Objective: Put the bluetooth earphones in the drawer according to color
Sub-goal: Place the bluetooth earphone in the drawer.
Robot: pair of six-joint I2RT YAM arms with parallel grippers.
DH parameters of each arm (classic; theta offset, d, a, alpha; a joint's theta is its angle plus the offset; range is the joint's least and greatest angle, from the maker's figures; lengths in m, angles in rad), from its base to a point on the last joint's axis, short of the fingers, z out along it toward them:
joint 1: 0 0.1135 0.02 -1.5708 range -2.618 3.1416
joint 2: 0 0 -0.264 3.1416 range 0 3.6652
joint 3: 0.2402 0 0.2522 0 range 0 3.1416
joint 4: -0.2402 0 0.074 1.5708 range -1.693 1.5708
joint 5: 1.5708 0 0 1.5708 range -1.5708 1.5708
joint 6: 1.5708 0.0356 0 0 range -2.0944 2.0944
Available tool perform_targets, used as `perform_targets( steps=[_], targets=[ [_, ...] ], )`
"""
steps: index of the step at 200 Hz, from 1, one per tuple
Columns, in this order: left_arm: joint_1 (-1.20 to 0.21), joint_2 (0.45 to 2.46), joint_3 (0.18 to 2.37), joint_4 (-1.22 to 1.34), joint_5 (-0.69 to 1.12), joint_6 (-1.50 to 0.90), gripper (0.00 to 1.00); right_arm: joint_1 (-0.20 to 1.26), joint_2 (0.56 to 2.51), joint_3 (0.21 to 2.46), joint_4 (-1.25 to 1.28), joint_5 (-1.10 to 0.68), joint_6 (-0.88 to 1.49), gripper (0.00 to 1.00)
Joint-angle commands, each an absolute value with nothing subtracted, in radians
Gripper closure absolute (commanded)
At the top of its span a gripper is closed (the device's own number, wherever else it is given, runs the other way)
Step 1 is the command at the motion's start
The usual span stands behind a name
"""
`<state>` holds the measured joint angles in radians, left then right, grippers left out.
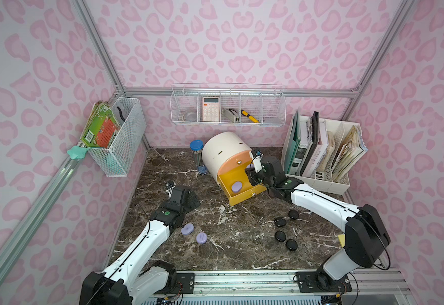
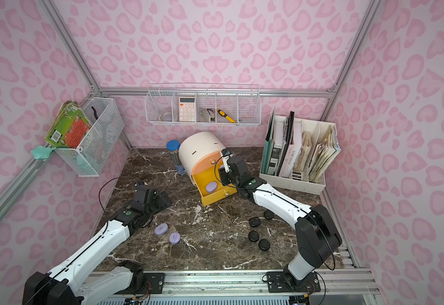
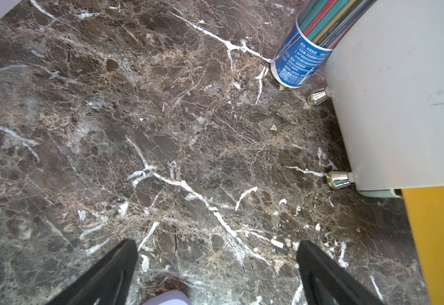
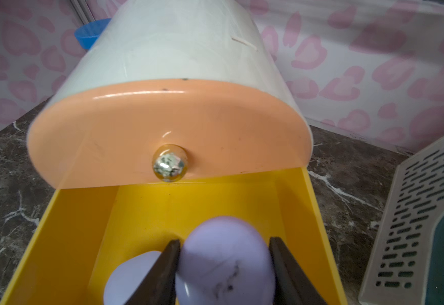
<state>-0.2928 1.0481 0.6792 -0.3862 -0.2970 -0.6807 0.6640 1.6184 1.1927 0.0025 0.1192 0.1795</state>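
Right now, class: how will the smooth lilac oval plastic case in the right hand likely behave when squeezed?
Probably slippery: the lilac case looks glossy and rounded in the right hand. Likely stiff: the jaws leave no visible dent.

One case (image 1: 237, 187) lies in the open drawer (image 1: 242, 198); pencil tube (image 1: 199, 158) left of cabinet (image 1: 223, 150), perhaps touching

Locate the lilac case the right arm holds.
In the right wrist view, the held lilac case is clamped in the right end effector over the open yellow drawer, beside a second lilac case lying inside.

4 lilac cases (image 1: 187, 229), 4 blk cases (image 1: 279, 235)
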Motion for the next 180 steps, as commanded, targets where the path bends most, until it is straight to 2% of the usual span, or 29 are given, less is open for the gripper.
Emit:
perform_targets(
  steps=[1, 25, 95, 122, 154, 180],
  targets=[
    [-0.291, 1.051, 0.68, -0.387, -0.306, -0.689, 0.01, 0.636, 1.641, 1.218, -0.014, 0.106, 0.173, 0.62],
    [-0.291, 1.044, 0.676, -0.385, -0.307, -0.696, 0.01, 0.608, 1.677, 1.244, -0.034, 0.101, 0.165, 0.58],
    [-0.291, 1.014, 0.671, -0.405, -0.313, -0.719, 0.01, 0.576, 1.676, 1.288, -0.07, 0.082, 0.161, 0.36],
    [-0.291, 1.008, 0.689, -0.462, -0.316, -0.762, 0.01, 0.576, 1.638, 1.285, -0.073, 0.07, 0.164, 0.27],
    [-0.29, 0.981, 0.716, -0.572, -0.336, -0.837, 0.01, 0.575, 1.564, 1.254, -0.085, 0.04, 0.17, 0.24],
    [-0.29, 0.945, 0.72, -0.697, -0.347, -0.923, 0.01, 0.574, 1.467, 1.181, -0.07, 0.031, 0.173, 0.14]
  ],
)
